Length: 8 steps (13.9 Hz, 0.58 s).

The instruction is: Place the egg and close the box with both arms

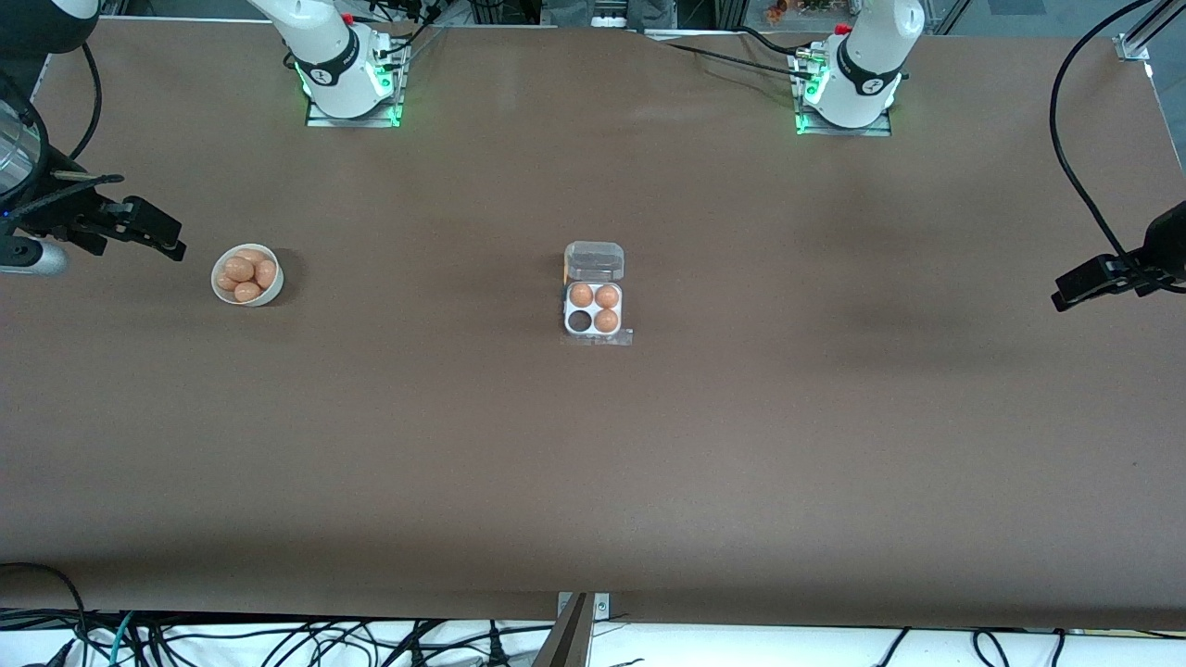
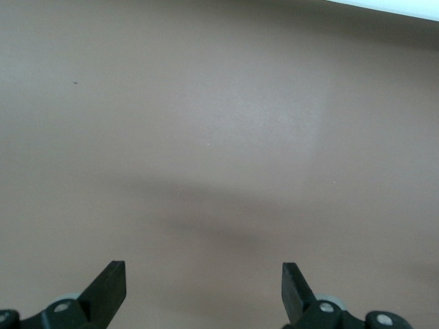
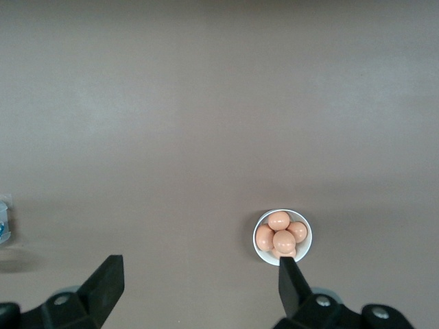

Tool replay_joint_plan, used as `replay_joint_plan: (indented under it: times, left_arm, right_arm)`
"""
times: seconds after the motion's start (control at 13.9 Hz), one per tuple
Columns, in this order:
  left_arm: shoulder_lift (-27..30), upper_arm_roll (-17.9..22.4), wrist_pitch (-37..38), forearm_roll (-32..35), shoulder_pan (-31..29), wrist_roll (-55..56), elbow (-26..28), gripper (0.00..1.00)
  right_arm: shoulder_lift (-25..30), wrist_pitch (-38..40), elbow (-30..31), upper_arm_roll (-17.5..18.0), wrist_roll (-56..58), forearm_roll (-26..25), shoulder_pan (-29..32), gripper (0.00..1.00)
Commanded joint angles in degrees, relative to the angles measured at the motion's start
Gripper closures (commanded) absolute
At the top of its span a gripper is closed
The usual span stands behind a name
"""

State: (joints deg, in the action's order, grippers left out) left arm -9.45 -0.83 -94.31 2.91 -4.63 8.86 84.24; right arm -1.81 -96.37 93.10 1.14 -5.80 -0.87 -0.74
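1. Broad brown table [image 1: 593,463], matte surface, running the full width between both arms' ends.
2. Near the middle: small white four-cell box [image 1: 593,309], resting flat, clear hinged lid [image 1: 594,260] lying open on the side farther from the front camera.
3. Toward the right arm's end, well apart from the box: round white bowl [image 1: 246,275] with eggs, sitting directly on the surface; also seen in the right wrist view [image 3: 282,237].
4. Along the edge farthest from the front camera: two arm bases, right arm's base [image 1: 352,88] and left arm's base [image 1: 845,102], bolted down.
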Motion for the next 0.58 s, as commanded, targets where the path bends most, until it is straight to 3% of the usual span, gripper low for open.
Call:
replay_joint_plan:
  times: [0.0,0.51]
  left_arm:
    - [0.0,-0.2,0.5,-0.4,-0.4,-0.3,-0.8,0.0]
    - [0.0,-0.2,0.5,-0.4,-0.4,-0.6,-0.9,0.0]
  right_arm:
    - [0.8,0.0,0.8,0.9,0.3,-0.3,0.7,0.0]
    - [0.8,0.0,0.8,1.1,0.1,-0.3,0.7,0.0]
